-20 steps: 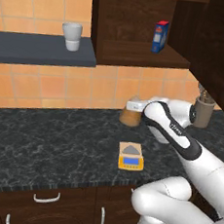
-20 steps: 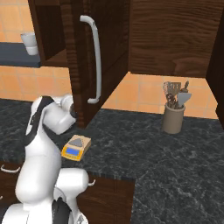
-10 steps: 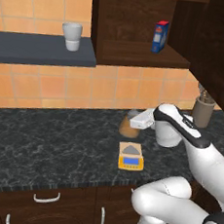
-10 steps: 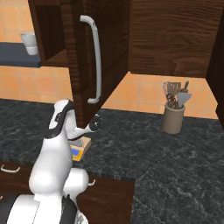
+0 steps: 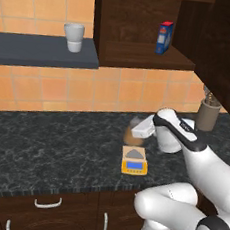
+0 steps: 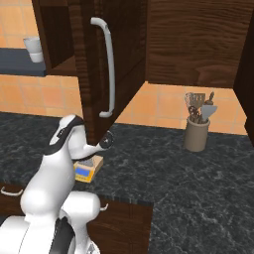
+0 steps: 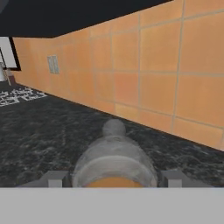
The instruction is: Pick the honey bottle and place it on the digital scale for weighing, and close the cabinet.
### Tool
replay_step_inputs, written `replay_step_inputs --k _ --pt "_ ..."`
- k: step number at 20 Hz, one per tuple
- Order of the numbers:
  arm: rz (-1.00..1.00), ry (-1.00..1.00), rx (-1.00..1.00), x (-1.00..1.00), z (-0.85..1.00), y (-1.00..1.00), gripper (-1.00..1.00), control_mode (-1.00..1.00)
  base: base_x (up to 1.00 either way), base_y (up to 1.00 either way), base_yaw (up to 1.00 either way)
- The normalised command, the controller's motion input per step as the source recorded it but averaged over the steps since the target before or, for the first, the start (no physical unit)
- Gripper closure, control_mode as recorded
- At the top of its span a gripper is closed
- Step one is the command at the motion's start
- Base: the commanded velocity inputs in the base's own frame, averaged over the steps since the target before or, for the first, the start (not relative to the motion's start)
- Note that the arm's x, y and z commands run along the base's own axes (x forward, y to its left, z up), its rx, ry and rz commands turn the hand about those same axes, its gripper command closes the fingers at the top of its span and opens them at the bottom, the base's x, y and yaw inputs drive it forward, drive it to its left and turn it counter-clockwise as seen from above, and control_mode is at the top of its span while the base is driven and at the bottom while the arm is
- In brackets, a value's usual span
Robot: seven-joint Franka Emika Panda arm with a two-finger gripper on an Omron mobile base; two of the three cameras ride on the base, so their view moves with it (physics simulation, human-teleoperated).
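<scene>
Orange tiles back the dark stone table (image 5: 43, 144). The pincer (image 5: 135, 130) is clamped on the honey bottle (image 5: 131, 134), tilted just behind the scale (image 5: 134, 161). Better to right it over the grey plate, lower gently, then release. The cabinet (image 6: 116, 59) stands open.

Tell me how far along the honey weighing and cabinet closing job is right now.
Done: the honey bottle is picked up, held in the end effector; the hand view shows its glass body between the fingertips. In hand: it hangs tilted just above the digital scale, whose plate is bare. Left: set the bottle on the scale, then close the cabinet, whose door stands open.
</scene>
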Motion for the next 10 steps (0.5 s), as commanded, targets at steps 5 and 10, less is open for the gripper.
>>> replay_step_inputs --k 5,10 --pt "0.00 0.00 0.01 -0.01 -0.40 -0.05 1.00 -1.00 0.00 0.00 0.00" --pt "0.00 0.00 0.01 0.03 -0.41 -0.14 1.00 -1.00 0.00 0.00 0.00"
